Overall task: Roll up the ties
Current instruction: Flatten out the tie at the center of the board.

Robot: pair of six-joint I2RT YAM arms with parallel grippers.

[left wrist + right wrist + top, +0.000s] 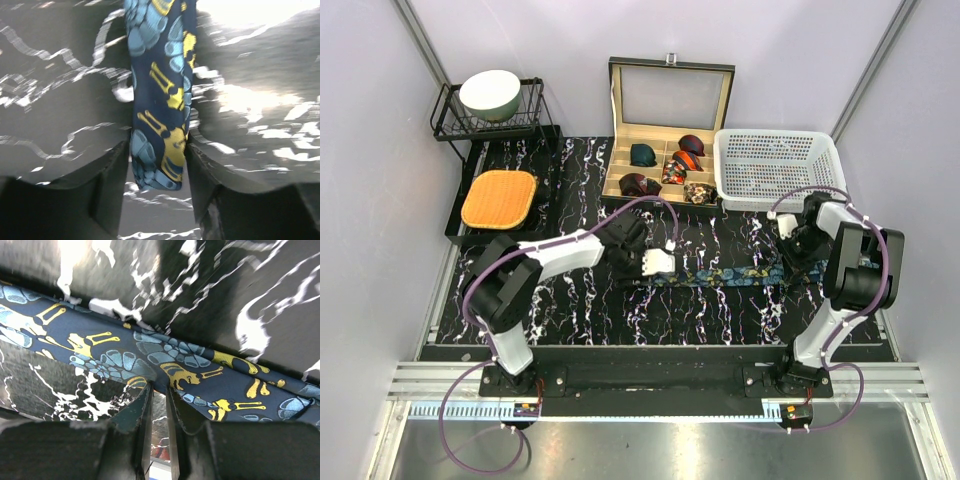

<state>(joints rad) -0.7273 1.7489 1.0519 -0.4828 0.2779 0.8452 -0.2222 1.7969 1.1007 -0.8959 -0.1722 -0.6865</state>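
Note that coils (pixel 642 155) sit in the box (pixel 670 64), but the tie (pixel 730 273) in front of it lies unrolled on the desk (pixel 570 305), your left hand (pixel 157 165) pinching one end, right hand (pixel 159 400) nearly pressed together at its edge.

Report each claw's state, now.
Left claw: closed on the end of the navy tie.
Right claw: nearly closed at the tie's edge; grip cannot be told.
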